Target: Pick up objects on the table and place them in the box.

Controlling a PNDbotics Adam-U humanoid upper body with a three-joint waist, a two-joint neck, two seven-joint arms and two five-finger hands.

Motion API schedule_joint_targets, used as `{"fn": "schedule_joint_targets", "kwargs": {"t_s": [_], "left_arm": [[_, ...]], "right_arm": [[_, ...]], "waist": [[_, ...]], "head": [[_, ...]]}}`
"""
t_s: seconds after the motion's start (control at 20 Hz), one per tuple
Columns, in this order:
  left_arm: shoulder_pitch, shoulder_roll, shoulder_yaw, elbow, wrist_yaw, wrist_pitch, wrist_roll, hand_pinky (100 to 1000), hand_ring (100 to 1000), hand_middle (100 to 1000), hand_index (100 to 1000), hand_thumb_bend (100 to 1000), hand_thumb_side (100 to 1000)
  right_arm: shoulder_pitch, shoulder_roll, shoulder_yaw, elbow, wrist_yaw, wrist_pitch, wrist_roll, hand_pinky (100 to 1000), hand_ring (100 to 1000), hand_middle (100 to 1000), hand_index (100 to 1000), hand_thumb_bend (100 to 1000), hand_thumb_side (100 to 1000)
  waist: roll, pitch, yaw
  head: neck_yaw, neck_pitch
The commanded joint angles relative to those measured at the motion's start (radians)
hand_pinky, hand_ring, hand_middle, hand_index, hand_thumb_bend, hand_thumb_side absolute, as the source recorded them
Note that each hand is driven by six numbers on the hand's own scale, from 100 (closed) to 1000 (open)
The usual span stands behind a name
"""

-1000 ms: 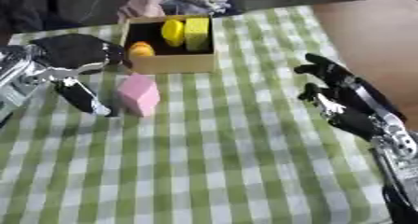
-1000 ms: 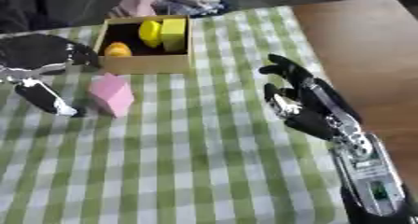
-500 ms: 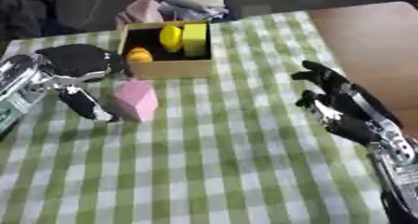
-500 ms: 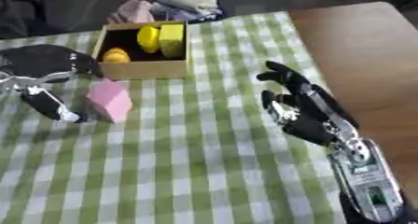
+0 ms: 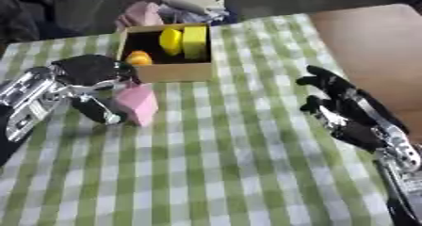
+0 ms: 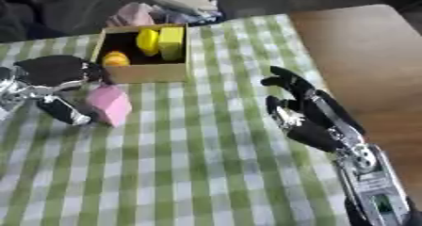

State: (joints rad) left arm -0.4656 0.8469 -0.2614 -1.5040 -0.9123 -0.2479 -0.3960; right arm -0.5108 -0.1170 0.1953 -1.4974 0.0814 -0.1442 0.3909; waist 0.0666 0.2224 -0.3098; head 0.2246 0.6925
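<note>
Reaching for a pink house-shaped block (image 5: pixel 136 103) with thumb and fingers of left hand (image 5: pixel 89 76) open, just before cardboard box (image 5: pixel 174 71) on checked cloth (image 5: pixel 223 164). Resting open at right: right hand (image 5: pixel 350 115), well apart.

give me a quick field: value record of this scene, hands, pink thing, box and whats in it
left hand: at the pink block, fingers still open
pink block: on the green checked tablecloth, just in front of the box
box: cardboard, open top, at the table's far side
box contents: two yellow objects and a small orange one
right hand: open, idle, holds nothing
</note>
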Motion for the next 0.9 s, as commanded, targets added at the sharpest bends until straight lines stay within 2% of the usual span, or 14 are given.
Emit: {"fn": "schedule_joint_targets", "kwargs": {"t_s": [0.05,0.15,0.2,0.35,0.4,0.55,0.7,0.9], "left_arm": [[-0.017,0.008,-0.004,0.013,-0.002,-0.012,0.005,838,813,804,854,337,393],[-0.018,0.003,-0.004,0.019,0.002,-0.014,0.017,827,788,775,828,317,380],[-0.018,0.002,-0.002,0.019,0.005,-0.013,0.028,804,741,717,779,281,357],[-0.016,0.004,0.005,0.014,0.02,-0.005,0.073,777,670,629,712,256,336],[-0.016,0.004,0.01,0.01,0.027,0.0,0.089,749,610,572,665,230,317],[-0.015,0.008,0.008,0.011,0.038,0.006,0.127,753,621,589,677,248,327],[-0.019,0.009,0.009,0.014,0.043,0.01,0.148,705,535,508,601,203,299],[-0.026,0.026,0.037,-0.004,0.065,0.034,0.185,701,527,497,589,176,268]], "right_arm": [[-0.012,0.003,-0.003,-0.009,-0.006,0.0,0.001,671,1000,829,976,100,470],[-0.011,0.003,-0.003,-0.008,-0.006,0.0,0.001,671,1000,829,976,100,470],[-0.01,0.003,-0.004,-0.008,-0.006,0.0,0.0,671,1000,829,976,100,470],[-0.009,0.002,-0.005,-0.007,-0.005,0.001,-0.002,671,1000,829,976,100,470],[-0.008,0.002,-0.005,-0.007,-0.005,0.002,-0.003,671,1000,829,976,100,470],[-0.008,0.002,-0.005,-0.006,-0.004,0.002,-0.003,671,1000,829,976,100,470],[-0.009,0.002,-0.005,-0.006,-0.002,0.002,-0.004,671,1000,829,976,100,470],[-0.009,-0.001,-0.007,-0.005,-0.001,0.003,-0.006,671,1000,829,976,100,470]], "waist": [[-0.009,-0.001,-0.002],[-0.01,0.0,-0.002],[-0.01,0.0,-0.001],[-0.01,-0.001,0.001],[-0.01,-0.002,0.002],[-0.009,-0.003,0.003],[-0.01,-0.004,0.003],[-0.011,-0.006,0.005]], "head": [[0.003,-0.016],[0.003,-0.017],[0.002,-0.016],[0.002,-0.015],[0.001,-0.016],[-0.001,-0.018],[-0.003,-0.023],[-0.006,-0.025]]}}
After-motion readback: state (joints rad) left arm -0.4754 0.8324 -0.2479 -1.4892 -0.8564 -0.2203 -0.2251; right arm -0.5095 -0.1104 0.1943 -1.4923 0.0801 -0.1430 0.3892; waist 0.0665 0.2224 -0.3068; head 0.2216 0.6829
